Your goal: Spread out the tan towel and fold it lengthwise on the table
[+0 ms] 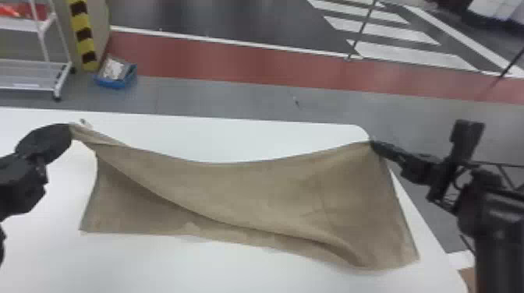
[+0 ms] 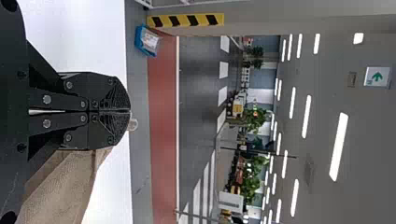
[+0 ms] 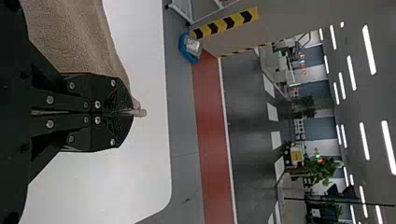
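Over the white desk (image 1: 156,269) in the head view, the tan towel (image 1: 241,191) stretches between the left gripper (image 1: 70,129) and the right gripper (image 1: 372,144), each clamped on one of its far corners. Its far edge sags between the two, and a long loose fold slants from near the left gripper down toward the near right corner. Beneath that fold, a flatter layer shows on the near left side, its corner pointing toward the left arm. The right gripper is near the desk's rounded far right corner. Beyond the desk, a blue bin (image 1: 117,83) sits on the floor beside a pillar with yellow and black stripes (image 1: 84,39), near a white wheeled rack (image 1: 60,80). In the left wrist view, the fingers of the left gripper (image 2: 130,111) are pressed together on the towel, with a small pale bit poking out past the tips and the cloth draping off to one side. In the right wrist view, the fingers of the right gripper (image 3: 132,112) pinch the towel too, a little nub of cloth sticking out beyond them.
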`<state>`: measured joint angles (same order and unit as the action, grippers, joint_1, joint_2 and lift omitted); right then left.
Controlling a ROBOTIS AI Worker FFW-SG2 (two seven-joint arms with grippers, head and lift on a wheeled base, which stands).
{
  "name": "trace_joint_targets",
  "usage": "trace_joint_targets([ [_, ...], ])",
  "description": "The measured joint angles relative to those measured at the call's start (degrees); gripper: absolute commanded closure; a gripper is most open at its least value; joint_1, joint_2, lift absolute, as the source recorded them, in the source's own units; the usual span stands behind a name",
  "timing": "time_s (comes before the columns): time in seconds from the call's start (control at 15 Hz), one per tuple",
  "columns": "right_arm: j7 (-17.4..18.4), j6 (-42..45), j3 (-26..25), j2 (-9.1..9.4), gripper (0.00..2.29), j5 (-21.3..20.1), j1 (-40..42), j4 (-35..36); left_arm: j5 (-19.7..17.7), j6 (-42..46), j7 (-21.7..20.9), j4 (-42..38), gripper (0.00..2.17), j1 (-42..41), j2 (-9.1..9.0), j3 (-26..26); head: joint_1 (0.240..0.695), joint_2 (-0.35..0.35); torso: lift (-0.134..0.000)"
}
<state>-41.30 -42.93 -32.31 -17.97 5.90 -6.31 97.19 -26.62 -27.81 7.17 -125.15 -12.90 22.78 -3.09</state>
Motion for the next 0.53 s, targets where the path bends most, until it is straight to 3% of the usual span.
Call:
trace_joint_targets([
  [0.27, -0.2, -5.3, -5.2, 0.64, 1.32, 10.5, 0.6, 9.1, 0.8, -11.0, 2.9, -8.9, 1.54, 0.1, 0.79, 3.2, 0.634, -0.253, -0.124],
  [0.53, 1.1, -6.0, -12.1, 1.08, 1.33, 17.6, -1.0, 7.0, 0.1, -20.1, 5.2, -15.2, 1.54, -1.3, 1.32, 7.6, 0.608, -0.269, -0.124],
])
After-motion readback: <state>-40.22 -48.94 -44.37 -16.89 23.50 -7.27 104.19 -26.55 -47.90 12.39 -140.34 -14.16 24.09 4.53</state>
